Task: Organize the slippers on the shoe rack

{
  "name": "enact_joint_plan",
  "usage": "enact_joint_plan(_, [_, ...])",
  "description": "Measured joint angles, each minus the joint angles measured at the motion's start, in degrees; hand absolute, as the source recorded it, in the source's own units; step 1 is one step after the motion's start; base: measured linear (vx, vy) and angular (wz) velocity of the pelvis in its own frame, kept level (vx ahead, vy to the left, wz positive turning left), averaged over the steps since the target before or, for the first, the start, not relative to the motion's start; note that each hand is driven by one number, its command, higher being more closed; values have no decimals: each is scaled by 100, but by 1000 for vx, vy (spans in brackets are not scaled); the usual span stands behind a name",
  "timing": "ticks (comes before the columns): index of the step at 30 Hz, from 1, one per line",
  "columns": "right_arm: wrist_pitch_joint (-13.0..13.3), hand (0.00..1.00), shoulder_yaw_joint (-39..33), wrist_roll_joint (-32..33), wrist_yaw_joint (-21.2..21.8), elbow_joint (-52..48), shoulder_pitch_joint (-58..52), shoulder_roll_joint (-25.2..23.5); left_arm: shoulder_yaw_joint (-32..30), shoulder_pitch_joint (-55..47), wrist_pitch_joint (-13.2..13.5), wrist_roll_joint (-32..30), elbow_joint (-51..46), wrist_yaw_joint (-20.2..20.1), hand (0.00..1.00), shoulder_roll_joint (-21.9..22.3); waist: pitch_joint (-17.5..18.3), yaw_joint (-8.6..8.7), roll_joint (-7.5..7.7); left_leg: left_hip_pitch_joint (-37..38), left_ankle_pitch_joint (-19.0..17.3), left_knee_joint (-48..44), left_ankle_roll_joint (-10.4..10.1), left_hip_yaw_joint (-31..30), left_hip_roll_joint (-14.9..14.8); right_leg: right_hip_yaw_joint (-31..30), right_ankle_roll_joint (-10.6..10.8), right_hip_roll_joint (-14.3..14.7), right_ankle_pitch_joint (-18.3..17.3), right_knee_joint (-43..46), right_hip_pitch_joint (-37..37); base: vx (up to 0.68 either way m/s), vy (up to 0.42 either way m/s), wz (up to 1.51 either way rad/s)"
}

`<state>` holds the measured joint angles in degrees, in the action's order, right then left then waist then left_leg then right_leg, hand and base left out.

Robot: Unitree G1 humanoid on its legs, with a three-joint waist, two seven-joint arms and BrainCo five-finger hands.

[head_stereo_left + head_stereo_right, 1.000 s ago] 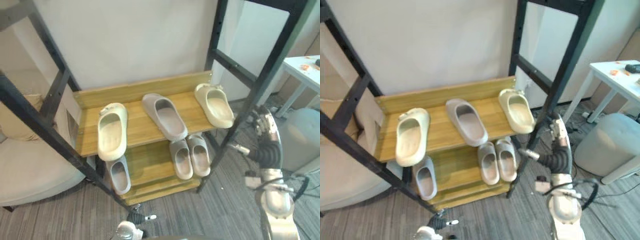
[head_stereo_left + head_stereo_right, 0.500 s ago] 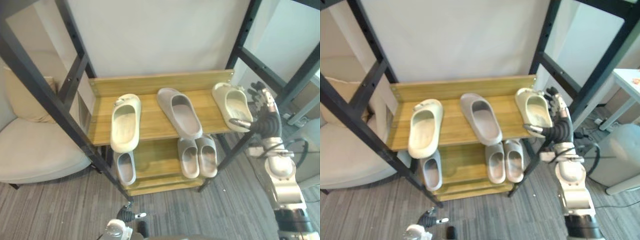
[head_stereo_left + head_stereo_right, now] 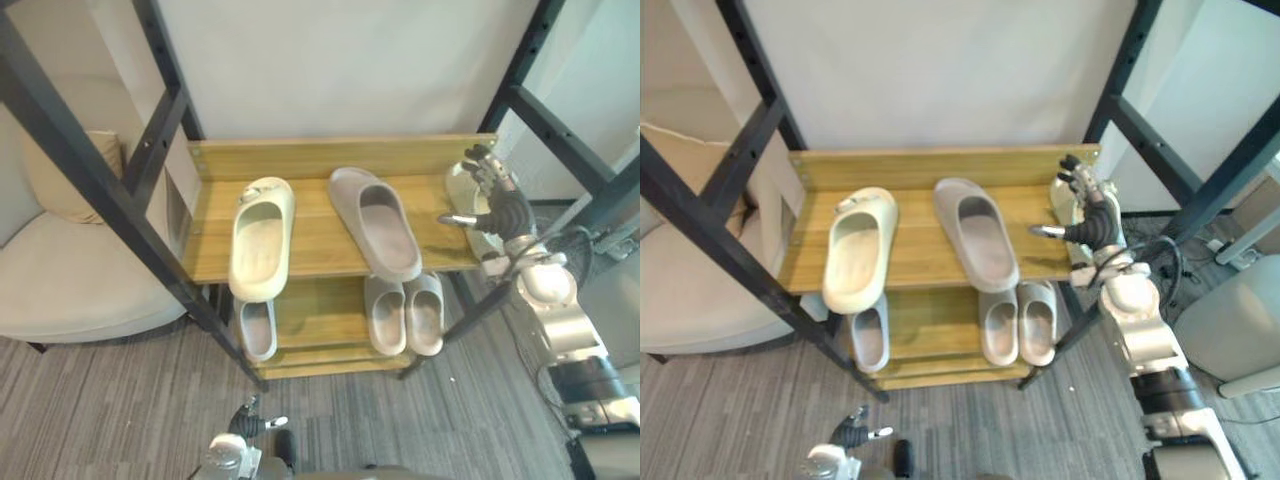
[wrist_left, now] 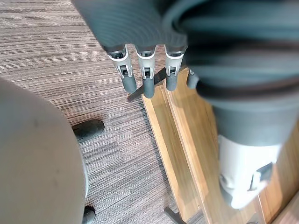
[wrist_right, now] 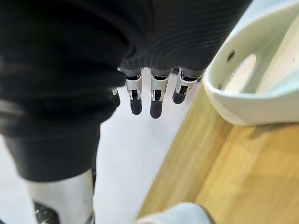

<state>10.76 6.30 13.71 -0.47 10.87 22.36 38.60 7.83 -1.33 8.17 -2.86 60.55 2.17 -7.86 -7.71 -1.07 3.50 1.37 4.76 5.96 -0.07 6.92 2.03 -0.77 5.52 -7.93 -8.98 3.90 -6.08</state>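
The right hand (image 3: pixel 1090 210) is reaching in over the right end of the top shelf (image 3: pixel 315 235) of the shoe rack (image 3: pixel 330 157). Its fingers (image 5: pixel 156 100) are stretching out nearly straight and a little spread. The thumb is sticking out sideways toward the large grey slipper (image 3: pixel 380 225), and the hand is holding nothing. In the right wrist view the fingers are passing just beside the rim of the right cream slipper (image 5: pixel 252 109); whether they are touching it I cannot tell. The left hand (image 4: pixel 145 81) is hanging low by the foot of the rack, over the carpet (image 4: pixel 60 65), with its fingers straight and holding nothing.

The left cream slipper (image 3: pixel 260 240) is lying at the left of the top shelf, and the large grey slipper is lying in the middle at an angle. On the lower shelf (image 3: pixel 312 312) a single grey slipper (image 3: pixel 258 330) is lying at the left and a grey pair (image 3: pixel 386 314) is sitting side by side at the right.

A second ago the right hand was outside the rack, low and clear of the shelf. Half a second ago it was at the front edge of the right cream slipper, and now it is hanging over that slipper. The camera is shifting too, so the whole rack is sitting differently in view, while the slippers are keeping their places.

In the eye views the hand is hiding most of the right cream slipper, leaving a pale strip of its rim. The top shelf is covering the far ends of the slippers below.
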Motion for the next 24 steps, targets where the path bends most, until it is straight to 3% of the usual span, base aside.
enact_joint_plan(18, [-117,0,1018,-3,213,1064,1089,215,-181,-4,18,201,-154,-6,0,46,-217,-121,-95,-107,-3,36,-15,-293,14,214,-24,15,30,39,-20,-6,-25,7])
enact_joint_plan(24, [-174,0,1251,-12,214,1330,1386,215,-176,-4,20,229,-185,-1,0,77,-275,-133,-189,-136,0,36,-18,-349,-104,215,-63,144,294,40,7,1,-2,3])
